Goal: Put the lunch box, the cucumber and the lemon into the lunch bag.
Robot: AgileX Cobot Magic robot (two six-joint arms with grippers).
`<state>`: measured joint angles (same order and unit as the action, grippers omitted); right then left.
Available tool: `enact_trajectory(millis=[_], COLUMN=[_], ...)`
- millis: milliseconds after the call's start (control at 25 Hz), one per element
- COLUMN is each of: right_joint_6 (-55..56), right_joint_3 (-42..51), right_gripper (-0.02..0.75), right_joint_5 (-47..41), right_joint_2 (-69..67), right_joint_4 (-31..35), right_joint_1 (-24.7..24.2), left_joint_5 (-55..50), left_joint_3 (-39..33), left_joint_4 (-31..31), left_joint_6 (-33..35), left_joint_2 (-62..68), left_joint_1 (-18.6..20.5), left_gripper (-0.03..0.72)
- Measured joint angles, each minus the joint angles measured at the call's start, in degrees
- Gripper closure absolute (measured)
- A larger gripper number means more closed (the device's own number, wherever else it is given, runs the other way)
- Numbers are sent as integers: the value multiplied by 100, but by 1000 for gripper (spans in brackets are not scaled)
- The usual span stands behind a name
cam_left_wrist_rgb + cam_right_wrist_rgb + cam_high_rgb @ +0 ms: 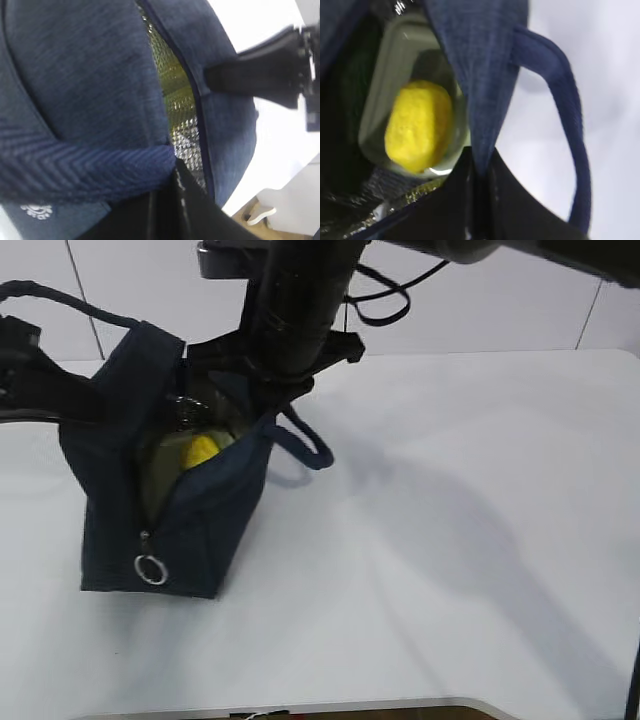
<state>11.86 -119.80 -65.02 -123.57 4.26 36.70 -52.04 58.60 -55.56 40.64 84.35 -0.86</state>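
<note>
Right wrist view shows the right gripper (pixel 479 172) clamped on the lunch bag (pixel 475 60) rim, the lemon (pixel 418 125) lying just left of the jaws on the lunch box (pixel 395 60) lid inside. Opposite, the left gripper (pixel 172 175) pinches the left rim. No cucumber shows.

My right arm came down from above, its gripper (pixel 479 165) closed with the fingers pinched on the rim of the lunch bag (pixel 215 510) at its right wall. My left arm reached in from the left side, and its gripper (pixel 172 172) was likewise closed, clamped on the fabric of the opposite rim just beside a handle. Both wrists were angled toward the opening between them.
</note>
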Motion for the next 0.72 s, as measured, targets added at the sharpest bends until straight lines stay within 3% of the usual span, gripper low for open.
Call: enact_trajectory(millis=[160, 440, 720], right_joint_6=[-9, -56, -167], right_joint_3=[-14, -17, -17], right_gripper=[727, 728, 728], right_joint_5=[-520, -754, -791], right_joint_2=[262, 531, 622], right_joint_4=[-893, -1613, -1767], right_joint_1=[0, -11, -88], left_joint_5=[405, 1382, 2033], left_joint_3=[0, 0, 0], left_joint_4=[-120, -565, -742], left_joint_6=[0, 0, 0], left_joint_2=[7, 45, 527], left_joint_1=[-499, -1491, -2360], left_gripper=[694, 694, 694])
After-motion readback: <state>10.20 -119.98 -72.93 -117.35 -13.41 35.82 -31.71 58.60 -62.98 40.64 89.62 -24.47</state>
